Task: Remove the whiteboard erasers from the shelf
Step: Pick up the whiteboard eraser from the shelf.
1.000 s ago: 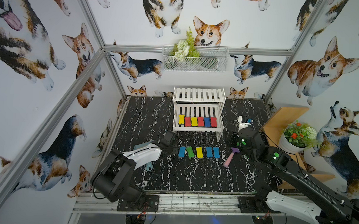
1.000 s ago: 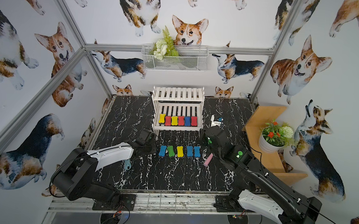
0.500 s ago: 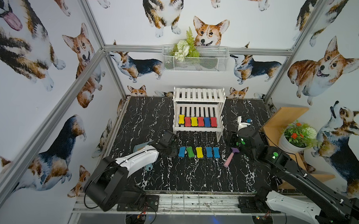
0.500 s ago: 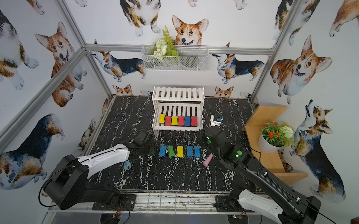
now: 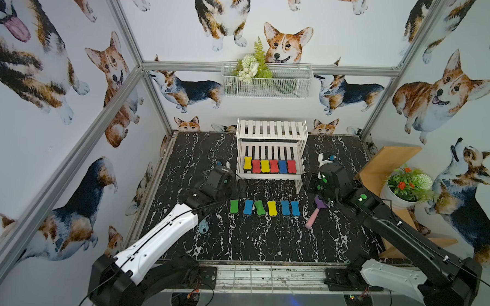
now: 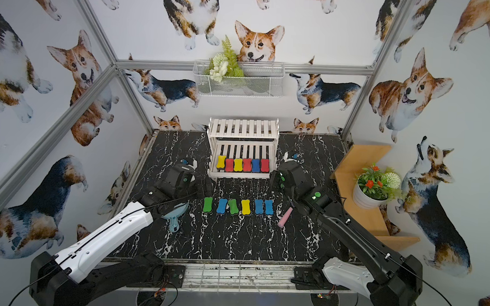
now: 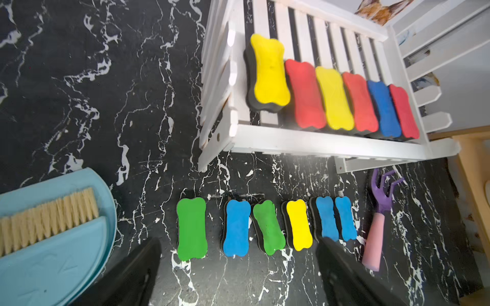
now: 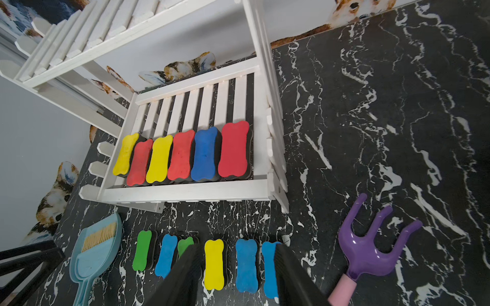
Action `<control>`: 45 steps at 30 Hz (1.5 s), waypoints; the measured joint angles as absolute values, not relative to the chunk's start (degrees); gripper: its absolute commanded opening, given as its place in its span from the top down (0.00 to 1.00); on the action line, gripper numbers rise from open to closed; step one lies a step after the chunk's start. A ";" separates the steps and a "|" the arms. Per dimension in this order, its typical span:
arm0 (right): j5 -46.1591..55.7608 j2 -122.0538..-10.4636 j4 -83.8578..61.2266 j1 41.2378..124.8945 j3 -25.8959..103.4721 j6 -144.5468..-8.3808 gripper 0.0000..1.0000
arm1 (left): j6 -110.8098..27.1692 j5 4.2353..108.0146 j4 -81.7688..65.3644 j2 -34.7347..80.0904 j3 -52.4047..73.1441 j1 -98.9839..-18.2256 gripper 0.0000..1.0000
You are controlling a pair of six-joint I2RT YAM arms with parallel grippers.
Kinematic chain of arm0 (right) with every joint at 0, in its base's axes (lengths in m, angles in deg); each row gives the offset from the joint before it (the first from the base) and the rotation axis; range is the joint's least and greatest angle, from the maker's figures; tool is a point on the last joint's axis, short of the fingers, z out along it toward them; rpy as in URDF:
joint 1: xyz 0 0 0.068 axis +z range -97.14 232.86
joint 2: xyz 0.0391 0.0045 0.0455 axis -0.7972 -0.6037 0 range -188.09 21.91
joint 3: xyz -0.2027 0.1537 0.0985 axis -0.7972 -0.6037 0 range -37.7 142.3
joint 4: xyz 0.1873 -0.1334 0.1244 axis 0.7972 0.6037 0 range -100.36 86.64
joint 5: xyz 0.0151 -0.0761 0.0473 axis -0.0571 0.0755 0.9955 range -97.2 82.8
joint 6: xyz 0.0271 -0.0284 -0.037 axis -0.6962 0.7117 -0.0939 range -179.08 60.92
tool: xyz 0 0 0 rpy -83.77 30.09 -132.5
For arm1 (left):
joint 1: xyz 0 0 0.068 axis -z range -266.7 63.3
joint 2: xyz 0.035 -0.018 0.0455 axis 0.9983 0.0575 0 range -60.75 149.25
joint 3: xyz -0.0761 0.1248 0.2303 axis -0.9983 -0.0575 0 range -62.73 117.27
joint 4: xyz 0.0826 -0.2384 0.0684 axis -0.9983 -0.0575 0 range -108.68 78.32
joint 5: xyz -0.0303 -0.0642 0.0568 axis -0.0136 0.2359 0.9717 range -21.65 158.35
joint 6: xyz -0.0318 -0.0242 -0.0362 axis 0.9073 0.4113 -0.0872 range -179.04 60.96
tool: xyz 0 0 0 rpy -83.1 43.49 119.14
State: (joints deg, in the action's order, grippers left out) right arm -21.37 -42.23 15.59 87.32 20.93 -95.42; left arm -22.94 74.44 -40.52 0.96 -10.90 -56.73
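Note:
The white shelf (image 5: 269,176) stands at the back middle of the table. Its lower tier holds several whiteboard erasers (image 5: 268,166) side by side: yellow, red, yellow, red, blue, red (image 8: 185,156). Several more erasers lie in a row on the black table in front of it, with a green eraser (image 5: 234,206) at the left end (image 7: 191,230). My left gripper (image 5: 241,186) hovers just above that end, open wide and empty (image 7: 238,251). My right gripper (image 5: 308,182) hangs by the shelf's right front leg, jaws apart with nothing between them (image 8: 237,249).
A purple-pink toy rake (image 5: 316,212) lies right of the row. A light blue dustpan with a brush (image 6: 176,213) lies left of it, under my left arm. A tan wooden stand (image 5: 385,165) with a potted plant (image 5: 401,191) fills the right side.
My left gripper has opened and let go of the green eraser, which now lies at the left end of the table row. My right gripper has barely moved.

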 measured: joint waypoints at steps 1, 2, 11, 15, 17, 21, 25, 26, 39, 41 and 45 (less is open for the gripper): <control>-20.96 -44.00 15.09 87.23 22.07 -94.76 0.50 | -23.38 74.99 -41.27 0.66 -10.16 -56.73 0.01; -20.69 -45.38 14.65 87.19 22.81 -94.50 0.51 | -23.84 75.49 -41.88 0.52 -9.59 -56.73 0.01; -19.93 -55.41 13.23 87.21 28.16 -91.50 0.55 | -28.06 81.02 -45.55 0.13 -5.33 -57.10 0.01; -20.35 -59.17 13.12 87.21 30.59 -90.28 0.56 | -29.11 81.96 -46.40 0.20 -5.31 -57.47 0.01; -20.85 -60.22 13.12 87.21 31.16 -90.06 0.56 | -29.33 82.24 -46.67 0.50 -5.26 -57.71 0.00; -22.36 -62.17 13.19 87.21 32.73 -89.19 0.55 | -29.94 82.97 -46.69 0.66 -5.26 -58.02 0.00; -23.47 -64.42 13.30 87.19 34.26 -88.58 0.54 | -30.16 83.14 -46.71 0.44 -5.28 -58.26 0.00; -23.65 -64.90 13.34 87.19 34.57 -88.53 0.54 | -30.13 83.12 -46.71 0.42 -5.28 -58.32 0.00; -26.14 -69.88 13.69 86.82 36.95 -87.92 0.53 | -30.16 83.14 -47.32 -0.59 -6.42 -59.04 0.01; -26.75 -70.30 13.89 86.82 37.04 -87.72 0.53 | -30.16 83.14 -47.41 -0.66 -6.51 -59.15 0.01; -27.43 -71.24 13.89 86.60 37.50 -87.39 0.53 | -30.16 83.12 -47.54 -0.74 -6.64 -59.28 0.01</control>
State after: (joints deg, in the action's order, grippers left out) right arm -27.43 -71.24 13.89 86.60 37.50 -87.39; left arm -30.16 83.12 -47.54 -0.74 -6.64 -59.28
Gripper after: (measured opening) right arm 0.470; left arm 0.995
